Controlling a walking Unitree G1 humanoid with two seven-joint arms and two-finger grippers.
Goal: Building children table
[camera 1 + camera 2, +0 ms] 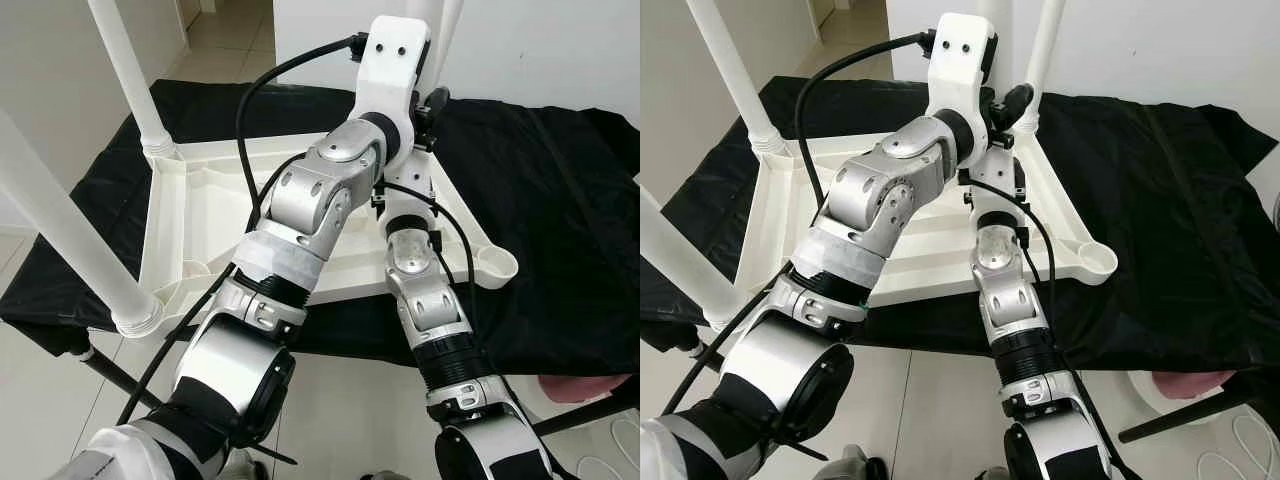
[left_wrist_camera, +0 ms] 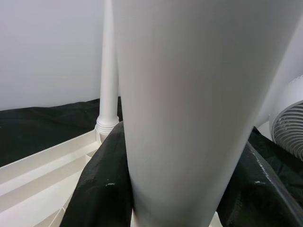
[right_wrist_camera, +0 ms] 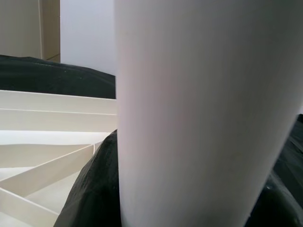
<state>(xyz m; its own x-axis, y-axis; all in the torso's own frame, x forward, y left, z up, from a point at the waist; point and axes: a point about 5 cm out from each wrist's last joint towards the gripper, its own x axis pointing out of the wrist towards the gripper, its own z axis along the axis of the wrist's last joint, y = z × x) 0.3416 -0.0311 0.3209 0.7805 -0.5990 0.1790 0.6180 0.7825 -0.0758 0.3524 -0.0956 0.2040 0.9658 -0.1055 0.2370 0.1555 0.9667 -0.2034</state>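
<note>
Both grippers, left gripper [image 2: 175, 208] & right gripper [image 3: 184, 208], clamp the far-corner leg [image 1: 1048, 50] at frame top, prob. seating it into the upturned white tabletop [image 1: 190, 190] on black cloth [image 1: 560, 200].

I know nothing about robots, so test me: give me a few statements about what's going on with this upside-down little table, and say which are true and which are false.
1. The white tabletop lies upside down on a black cloth. True.
2. All four corner sockets hold a leg. False: the near right socket is empty; three legs stand upright.
3. Both arms reach toward the far right leg. True.
4. The left claw has its black fingers on either side of a white leg. True.
5. The cloth under the table is red. False: it is black.
</note>
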